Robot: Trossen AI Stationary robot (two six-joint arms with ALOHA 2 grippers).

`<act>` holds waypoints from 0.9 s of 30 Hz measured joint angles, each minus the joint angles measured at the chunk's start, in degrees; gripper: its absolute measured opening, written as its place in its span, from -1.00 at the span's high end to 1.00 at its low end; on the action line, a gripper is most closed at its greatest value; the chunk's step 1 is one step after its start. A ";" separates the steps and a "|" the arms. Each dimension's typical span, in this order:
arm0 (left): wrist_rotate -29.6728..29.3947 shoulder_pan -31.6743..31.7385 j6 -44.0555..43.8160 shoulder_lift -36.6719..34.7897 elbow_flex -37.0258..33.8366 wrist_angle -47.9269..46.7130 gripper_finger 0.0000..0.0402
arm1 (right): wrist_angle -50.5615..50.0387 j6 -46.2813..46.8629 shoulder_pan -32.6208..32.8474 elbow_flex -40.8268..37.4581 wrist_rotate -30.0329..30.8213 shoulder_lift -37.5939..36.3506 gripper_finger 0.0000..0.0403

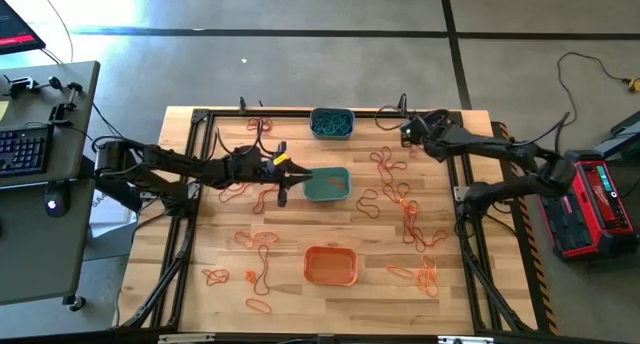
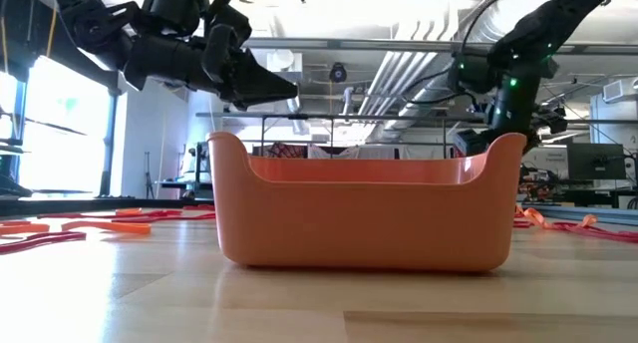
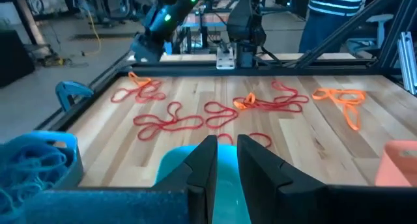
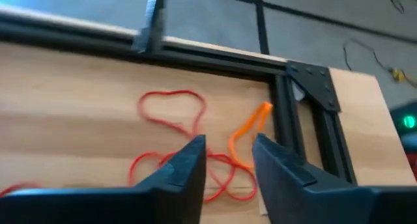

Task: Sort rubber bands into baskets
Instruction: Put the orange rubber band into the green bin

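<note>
Three baskets stand in a row down the table's middle: grey-blue (image 1: pixel 331 122) at the far edge holding blue bands, teal-green (image 1: pixel 327 184) in the middle, orange (image 1: pixel 331 265) nearest. Red and orange rubber bands (image 1: pixel 405 209) lie loose over the wood. My left gripper (image 1: pixel 290 176) hovers at the teal-green basket's left rim (image 3: pixel 172 162), its fingers (image 3: pixel 227 164) a narrow gap apart with nothing seen between them. My right gripper (image 1: pixel 408 132) hangs open near the far right corner, above a red band (image 4: pixel 171 112) and an orange band (image 4: pixel 251 129), and touches neither.
A black metal frame (image 1: pixel 200 184) runs around the tabletop, with a corner bracket (image 4: pixel 313 87) close to my right gripper. More bands lie left of the orange basket (image 1: pixel 258 239) and at the near right (image 1: pixel 425 274). A person in a striped top (image 3: pixel 335 12) stands beyond the table.
</note>
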 joint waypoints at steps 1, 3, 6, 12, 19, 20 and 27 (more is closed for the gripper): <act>0.02 0.18 0.35 0.00 0.02 0.33 0.75 | 0.08 0.98 -1.20 0.00 -0.14 0.18 0.33; -0.02 0.26 0.33 0.00 0.02 0.91 0.75 | -0.30 2.86 -3.27 0.00 -0.15 0.80 0.25; -0.09 0.33 0.33 0.00 0.02 1.16 0.75 | -0.31 6.07 -5.60 0.00 -0.14 2.52 0.17; -0.07 0.33 0.34 0.00 0.02 1.18 0.75 | 2.80 8.69 -8.00 0.00 1.41 8.39 0.14; -0.02 0.33 0.66 0.00 0.02 1.16 0.75 | 5.74 16.15 -8.79 0.00 3.08 15.09 0.17; -0.02 0.33 0.68 0.00 0.02 1.16 0.75 | 5.64 17.42 -9.00 0.00 3.08 16.09 0.17; 0.04 0.33 0.72 0.04 0.04 0.58 0.75 | 5.29 21.64 -8.33 0.00 2.64 17.33 0.17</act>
